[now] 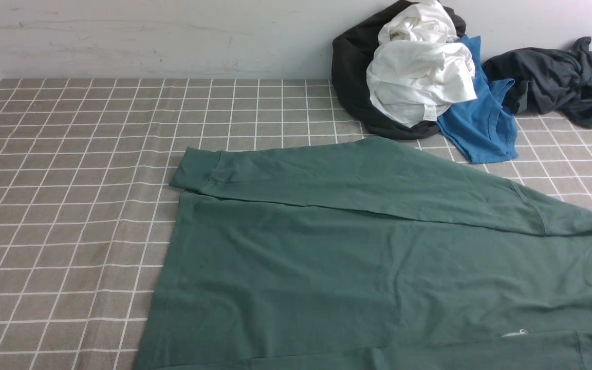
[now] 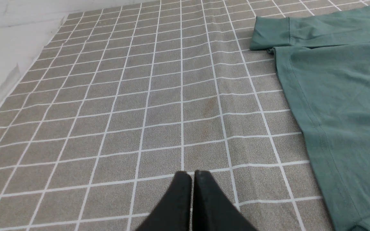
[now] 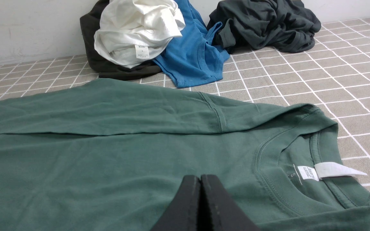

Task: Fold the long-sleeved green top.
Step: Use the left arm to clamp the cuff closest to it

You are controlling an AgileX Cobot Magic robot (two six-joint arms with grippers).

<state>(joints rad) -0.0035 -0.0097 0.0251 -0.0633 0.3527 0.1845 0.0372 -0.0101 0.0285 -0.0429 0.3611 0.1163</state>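
Front view: we are seeing the green long-sleeved top lying flat on the table, far sleeve already laid across it; the body folds are waiting, we judge. Left wrist view: left pincer is hovering pressed together beside the hem. Right wrist view: right pincer, likewise pressed together, is hovering over the chest.

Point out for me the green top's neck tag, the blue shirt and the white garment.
green top's neck tag (image 3: 336,169): right wrist view, its white strip.
blue shirt (image 1: 478,133): front view, its body.
white garment (image 1: 419,77): front view, its crumpled middle.
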